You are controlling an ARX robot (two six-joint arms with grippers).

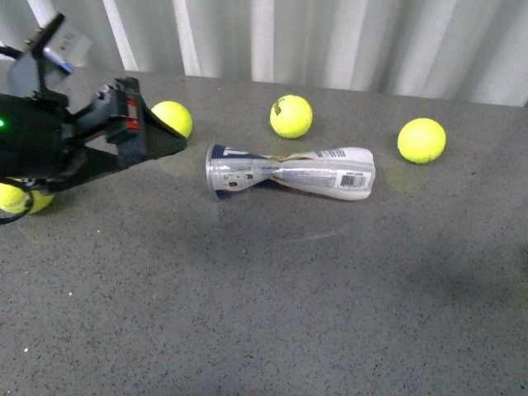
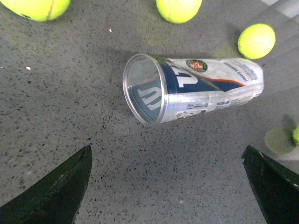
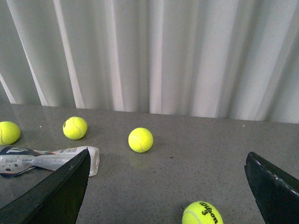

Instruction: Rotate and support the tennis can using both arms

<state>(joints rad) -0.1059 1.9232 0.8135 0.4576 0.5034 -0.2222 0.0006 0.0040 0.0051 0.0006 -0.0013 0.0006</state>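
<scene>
The tennis can [image 1: 289,173] lies on its side in the middle of the grey table, its clear body pinched in at the waist. Its silver-rimmed open mouth points left, towards my left gripper [image 1: 161,140], which is open and hovers a little left of that mouth without touching it. In the left wrist view the can [image 2: 196,88] shows its mouth and W logo, lying beyond my open left gripper [image 2: 166,186]. My right gripper [image 3: 166,186] is open and empty. The can [image 3: 46,158] sits off to one side of it, partly behind one finger [image 3: 56,196]. The right arm is out of the front view.
Tennis balls lie around the can: one [image 1: 172,118] behind the left gripper, one [image 1: 291,116] behind the can, one [image 1: 421,140] to the right, one [image 1: 21,198] under the left arm. Another ball [image 3: 202,213] lies close before the right gripper. A white corrugated wall [image 1: 330,37] backs the table.
</scene>
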